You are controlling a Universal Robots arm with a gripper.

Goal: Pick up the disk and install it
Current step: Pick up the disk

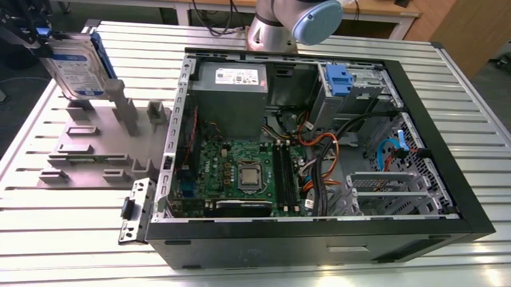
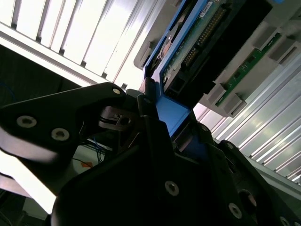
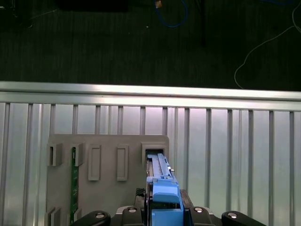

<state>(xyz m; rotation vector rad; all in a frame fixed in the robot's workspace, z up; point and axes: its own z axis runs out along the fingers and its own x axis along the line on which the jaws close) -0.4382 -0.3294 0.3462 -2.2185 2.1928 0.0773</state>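
We see the black metal gripper [image 1: 40,40] clenched on the disk [image 1: 80,60]. In both wrist views its two dark, bolted fingers [image 2: 108,101] press from either side on the smooth blue plastic rail frame [image 2: 175,115] at the drive's end, so the drive runs straight out from between the jaws. In the first wrist view the gripper [image 3: 164,209] grasps that rail frame [image 3: 165,197] edge-on, with the thin silver rim of the disk [image 3: 159,167] beyond it.

In the exterior view the one disk hangs in the upper left of the frame, on edge and slightly tilted. Its white-and-blue label [image 1: 78,78] faces us. Its lower end is close over one matte grey moulded holder [image 1: 96,137] with upright posts and rectangular pockets; we cannot tell whether they touch. One narrow green circuit strip [image 3: 73,181] lies in that holder.

Everything rests on one ribbed aluminium table [image 1: 72,233]. One open black tower case [image 1: 447,137] fills the centre and right of the frame, well apart from the disk. Inside it are one grey power-supply box [image 1: 231,81], one green motherboard [image 1: 239,173] and one blue latch [image 1: 338,81] on a silver cage [image 1: 369,89].
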